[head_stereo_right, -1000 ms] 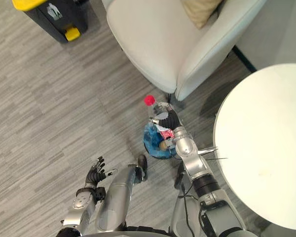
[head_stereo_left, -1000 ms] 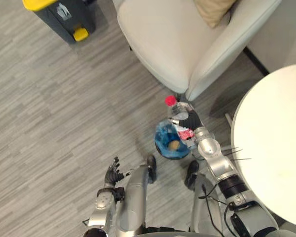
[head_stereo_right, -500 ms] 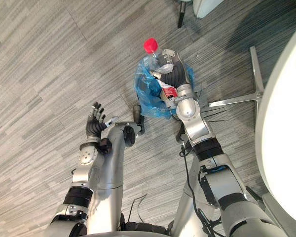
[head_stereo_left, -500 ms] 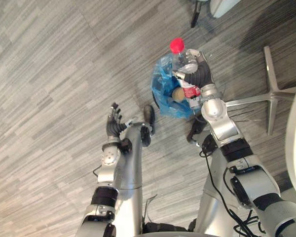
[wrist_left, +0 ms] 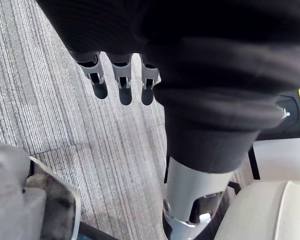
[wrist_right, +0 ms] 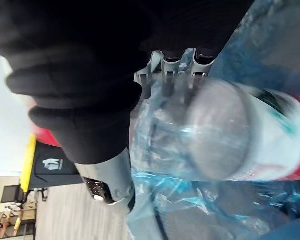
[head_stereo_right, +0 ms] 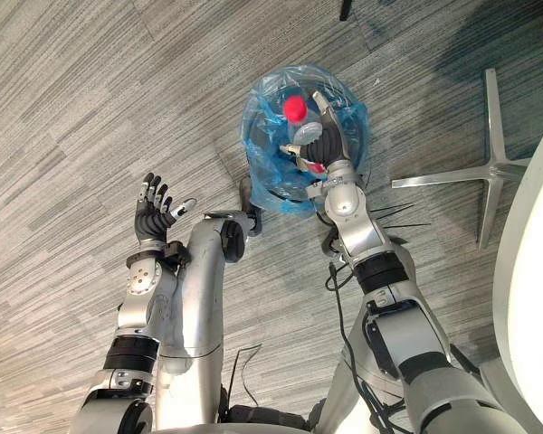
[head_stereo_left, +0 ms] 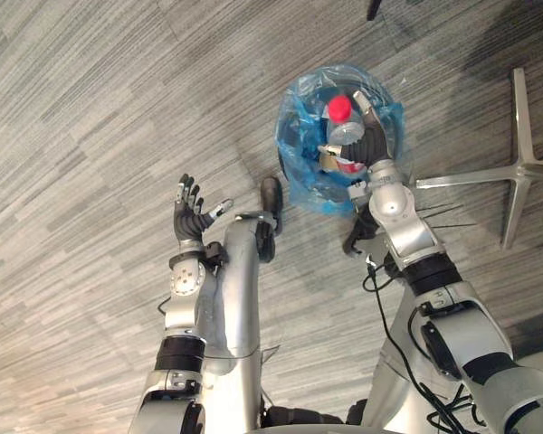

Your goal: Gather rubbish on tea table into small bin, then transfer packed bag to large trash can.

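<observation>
One clear plastic bottle (head_stereo_left: 344, 136) with a red cap (head_stereo_left: 340, 108); one round bin (head_stereo_left: 294, 163) lined with a crinkled blue bag. Right hand (head_stereo_left: 372, 146): fingers opened, letting the bottle drop cap uppermost into the bin. Left hand (head_stereo_left: 189, 217): fingers straight and spread, empty, raised above the grey striped floor (head_stereo_left: 90, 108).

The right arm (head_stereo_left: 407, 231) reaches forward from the lower right, nearly straight, its wrist under the dark ribbed cover. The right hand (head_stereo_left: 371, 145) has its fingers and thumb opened, letting go of a plastic bottle (head_stereo_left: 344, 128), whose red cap points up. The left arm (head_stereo_left: 240, 271) is bent, forearm pointing forward. The left hand (head_stereo_left: 192, 215) is held free at its end, fingers straight and spread, thumb out to the side.
</observation>
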You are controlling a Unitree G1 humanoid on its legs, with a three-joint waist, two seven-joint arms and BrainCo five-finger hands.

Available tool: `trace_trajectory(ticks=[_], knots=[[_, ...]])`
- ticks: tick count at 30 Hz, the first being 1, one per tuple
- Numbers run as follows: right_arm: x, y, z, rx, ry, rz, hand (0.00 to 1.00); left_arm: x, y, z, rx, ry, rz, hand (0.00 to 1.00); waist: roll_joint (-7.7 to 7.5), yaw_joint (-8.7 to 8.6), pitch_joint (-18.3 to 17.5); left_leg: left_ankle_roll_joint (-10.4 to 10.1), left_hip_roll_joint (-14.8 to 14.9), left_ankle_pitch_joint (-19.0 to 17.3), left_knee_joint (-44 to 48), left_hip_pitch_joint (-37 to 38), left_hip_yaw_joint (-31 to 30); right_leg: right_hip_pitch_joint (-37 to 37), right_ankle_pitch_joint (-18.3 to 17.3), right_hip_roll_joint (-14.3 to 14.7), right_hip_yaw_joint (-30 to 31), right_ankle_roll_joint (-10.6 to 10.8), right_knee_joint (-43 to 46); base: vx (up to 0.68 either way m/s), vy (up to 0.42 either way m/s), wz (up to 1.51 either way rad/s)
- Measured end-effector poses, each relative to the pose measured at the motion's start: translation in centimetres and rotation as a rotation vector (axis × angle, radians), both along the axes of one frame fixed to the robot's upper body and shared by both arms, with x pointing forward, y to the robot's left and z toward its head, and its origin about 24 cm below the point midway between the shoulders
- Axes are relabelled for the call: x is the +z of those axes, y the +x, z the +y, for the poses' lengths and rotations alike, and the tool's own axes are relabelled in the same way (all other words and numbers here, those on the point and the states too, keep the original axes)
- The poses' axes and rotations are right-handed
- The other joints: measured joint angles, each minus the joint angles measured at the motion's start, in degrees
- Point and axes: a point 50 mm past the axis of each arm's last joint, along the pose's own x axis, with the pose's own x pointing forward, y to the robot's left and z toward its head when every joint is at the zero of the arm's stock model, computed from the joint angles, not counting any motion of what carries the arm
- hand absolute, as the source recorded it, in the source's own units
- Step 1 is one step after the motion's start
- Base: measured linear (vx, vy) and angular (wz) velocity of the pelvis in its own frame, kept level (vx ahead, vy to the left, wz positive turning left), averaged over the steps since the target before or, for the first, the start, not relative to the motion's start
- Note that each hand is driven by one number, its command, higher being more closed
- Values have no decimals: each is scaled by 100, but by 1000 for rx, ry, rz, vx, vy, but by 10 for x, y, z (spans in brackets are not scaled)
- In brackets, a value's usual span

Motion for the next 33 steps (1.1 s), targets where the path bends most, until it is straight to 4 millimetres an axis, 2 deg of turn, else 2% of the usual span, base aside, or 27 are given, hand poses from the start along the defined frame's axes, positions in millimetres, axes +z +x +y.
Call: trace_trajectory(ticks=[7, 11, 15, 21, 24, 25, 30, 33], knots=[[-19, -30, 1, 12, -95, -68, 0, -11, -3, 11, 23, 22, 46, 0, -507, -91, -333, -8, 5, 0, -52, 209, -96, 278, -41, 22, -106, -62, -52, -5, 3, 1], [-31, -39, 1, 32, -239, -75, 0, -22, -8, 14, 22, 39, 87, 0, -532, -104, -369, -23, 17, 12, -252, 383, -60, 465, -40, 52, -126, -61, -219, -14, 7, 9], [-48, -39, 8, 51, -405, -36, 0, -28, -12, 15, 26, 39, 103, 0, -538, -83, -377, -49, 33, 33, -459, 473, 14, 554, -39, 49, -133, -59, -343, -3, 0, 18], [-90, -17, 15, 55, -686, 112, 0, -27, -11, 12, 12, 45, 94, 0, -520, 39, -401, -71, 23, 120, -512, 417, -13, 540, -60, 40, -201, -60, -394, 18, 9, 1], [-103, -9, 15, 53, -787, 174, 0, -27, -11, 11, 1, 58, 90, 0, -520, 48, -412, -52, -13, 146, -517, 349, -45, 520, -136, -26, -271, -34, -356, 37, 8, 17], [-108, -5, 13, 41, -819, 207, 100, -28, -11, 11, 1, 60, 94, 0, -519, 52, -413, -52, -67, 146, -517, 308, -65, 484, -174, -63, -268, -35, -313, 31, 8, 21], [-114, 11, 2, -26, -915, 290, 100, -22, -9, 11, 2, 68, 58, 0, -522, 110, -440, -51, -98, 146, -440, 128, -77, 298, -224, -115, -255, -93, -176, 15, 16, 8], [-114, 15, -2, -43, -930, 323, 100, -19, -7, 10, -2, 69, 43, 0, -521, 174, -446, -75, -106, 129, -377, 35, -105, 200, -296, -136, -256, -46, -73, -10, 15, 4]])
